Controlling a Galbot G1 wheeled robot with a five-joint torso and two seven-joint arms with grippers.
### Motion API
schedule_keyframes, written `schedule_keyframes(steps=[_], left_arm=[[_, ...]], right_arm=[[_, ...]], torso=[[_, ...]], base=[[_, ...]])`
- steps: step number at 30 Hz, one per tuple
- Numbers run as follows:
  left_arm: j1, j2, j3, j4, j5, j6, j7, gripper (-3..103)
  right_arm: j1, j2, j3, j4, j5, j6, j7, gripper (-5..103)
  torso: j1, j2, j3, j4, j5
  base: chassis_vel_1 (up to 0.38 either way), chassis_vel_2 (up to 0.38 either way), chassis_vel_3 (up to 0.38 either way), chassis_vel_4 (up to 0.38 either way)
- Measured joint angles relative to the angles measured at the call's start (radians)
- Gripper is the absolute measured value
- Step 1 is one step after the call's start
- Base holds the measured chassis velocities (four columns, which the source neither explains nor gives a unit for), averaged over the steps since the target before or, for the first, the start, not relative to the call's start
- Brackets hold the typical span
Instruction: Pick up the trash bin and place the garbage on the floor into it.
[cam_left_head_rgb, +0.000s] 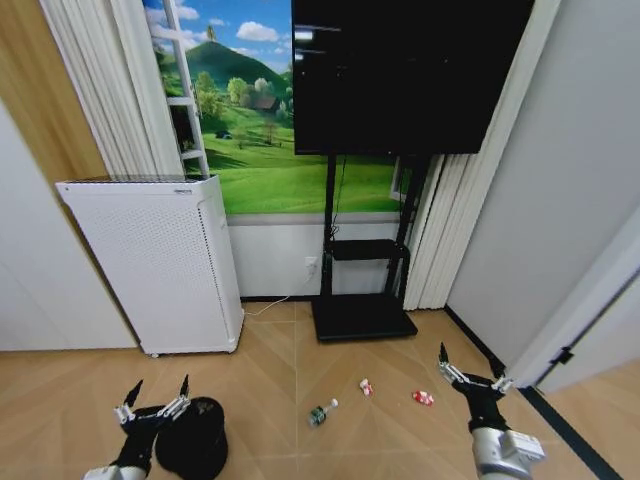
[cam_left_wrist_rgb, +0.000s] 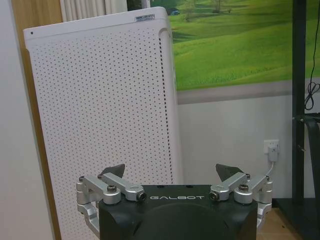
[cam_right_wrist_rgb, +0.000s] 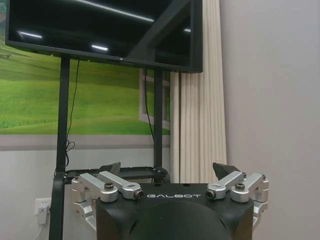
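The trash bin (cam_left_head_rgb: 192, 436) is seen standing on the wooden floor (cam_left_head_rgb: 280, 370) at the near left, just in front of the white perforated appliance (cam_left_head_rgb: 155, 265), and the left gripper (cam_left_head_rgb: 157, 398) is held just above and beside its rim with its fingers spread wide, nothing being pinched between them; this placement is judged to be a lining-up for a grasp of the bin, which has not yet been lifted. The right gripper (cam_left_head_rgb: 470, 370) is held at the near right, likewise spread and empty, near the garbage: a green-and-white plastic bottle (cam_left_head_rgb: 322, 411) lies nearest the bin, a small red-and-white piece (cam_left_head_rgb: 366, 386) is found a little farther right, and another red-and-white piece (cam_left_head_rgb: 423, 397) lies just beside the right gripper's fingers (all three are well apart from the bin). The floor, bin and litter are shown together in the head view, whereas from the left wrist the open left gripper (cam_left_wrist_rgb: 171, 176) is seen level against the appliance (cam_left_wrist_rgb: 100, 110) and a wall socket (cam_left_wrist_rgb: 272, 149), and from the right wrist the open right gripper (cam_right_wrist_rgb: 168, 172) is set against the black screen (cam_right_wrist_rgb: 100, 30), its stand (cam_right_wrist_rgb: 62, 140) and a curtain (cam_right_wrist_rgb: 197, 125).
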Motion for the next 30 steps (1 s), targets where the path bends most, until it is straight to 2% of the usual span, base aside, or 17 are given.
schedule_keyframes(steps=[4, 6, 7, 9, 15, 20, 21, 24, 27, 30], left_arm=[[0.001, 0.0, 0.002, 0.002, -0.001, -0.017, 0.003, 99], [0.002, 0.0, 0.001, 0.001, -0.003, -0.019, 0.003, 100], [0.003, 0.0, -0.002, 0.001, -0.005, -0.019, 0.003, 100], [0.003, 0.002, -0.008, 0.0, -0.011, -0.019, 0.002, 100], [0.014, 0.017, -0.059, -0.011, -0.048, -0.008, 0.001, 100], [0.057, 0.05, -0.194, 0.016, -0.16, 0.026, 0.001, 100], [0.057, 0.05, -0.194, 0.016, -0.16, 0.026, 0.001, 100], [0.094, 0.058, -0.321, 0.075, -0.264, 0.002, 0.029, 99], [0.103, 0.064, -0.372, 0.119, -0.307, -0.032, 0.039, 99], [0.104, 0.064, -0.38, 0.123, -0.317, -0.038, 0.041, 98]], right_arm=[[-0.004, 0.004, 0.0, 0.004, -0.003, 0.013, -0.017, 100], [-0.005, 0.006, -0.001, 0.004, -0.005, 0.014, -0.02, 100], [-0.007, 0.008, -0.002, 0.004, -0.006, 0.015, -0.02, 100], [-0.008, 0.008, -0.002, 0.004, -0.006, 0.015, -0.02, 100], [-0.01, 0.009, 0.001, 0.004, -0.006, 0.016, -0.02, 100], [-0.016, 0.023, 0.01, 0.001, -0.006, 0.022, -0.015, 100], [-0.016, 0.023, 0.01, 0.001, -0.006, 0.022, -0.015, 100], [-0.014, 0.025, 0.01, -0.004, -0.005, 0.023, -0.014, 100], [-0.011, 0.022, 0.006, -0.009, -0.004, 0.022, -0.014, 100], [-0.01, 0.021, 0.004, -0.011, -0.004, 0.021, -0.014, 100]], torso=[[0.0, 0.0, 0.0, -0.0003, -0.0008], [0.0, 0.0, 0.0, 0.0004, 0.0004], [-0.001, 0.0, -0.001, 0.0, -0.001], [-0.001, 0.0, -0.001, -0.0001, -0.0003], [-0.002, 0.001, -0.001, -0.0004, -0.0005], [-0.001, 0.0, 0.0, -0.0005, -0.0007], [-0.001, 0.0, 0.0, -0.0005, -0.0007], [-0.001, 0.0, 0.0, -0.0001, -0.0005], [-0.001, 0.0, 0.0, 0.0002, -0.0006], [-0.001, 0.0, 0.0, 0.0002, -0.0007]], base=[[-0.174, 0.139, 0.067, -0.119], [-0.009, 0.039, 0.055, -0.023], [-0.009, -0.062, 0.002, 0.042], [0.055, -0.097, -0.093, 0.072], [0.044, -0.05, -0.059, 0.054], [0.0, 0.0, 0.0, 0.0], [0.0, 0.0, 0.0, 0.0], [0.0, 0.0, 0.0, 0.0], [0.0, 0.0, 0.0, 0.0], [0.0, 0.0, 0.0, 0.0]])
